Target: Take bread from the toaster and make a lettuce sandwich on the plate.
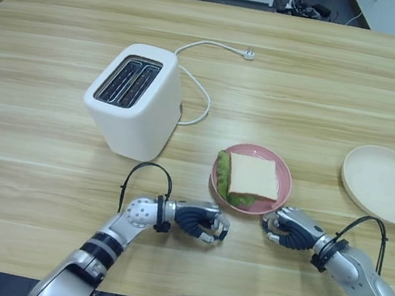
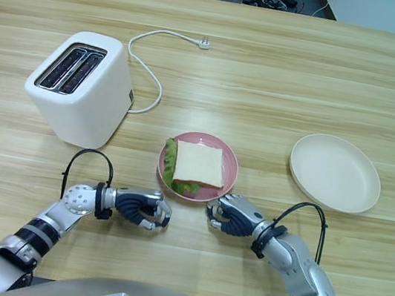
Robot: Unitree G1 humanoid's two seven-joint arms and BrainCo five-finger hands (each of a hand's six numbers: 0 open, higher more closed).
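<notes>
left hand (image 1: pixel 201 221) curled, empty, right hand (image 1: pixel 288 228) alike

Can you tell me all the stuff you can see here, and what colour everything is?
Table: 1, light wood, under everything.
Toaster: 1, white, left of the middle.
Power cord: 1, white, looping beside and behind the toaster, unplugged.
Pink plate: 1, pink, near the middle at the front.
Sandwich: 1, white bread on top, on the pink plate.
Lettuce: green, peeking out on the sandwich's left side.
Cream plate: 1, cream, on the right.
Left hand: silver and black, fingers curled, near the pink plate.
Right hand: same colours, fingers curled, near the pink plate.
</notes>
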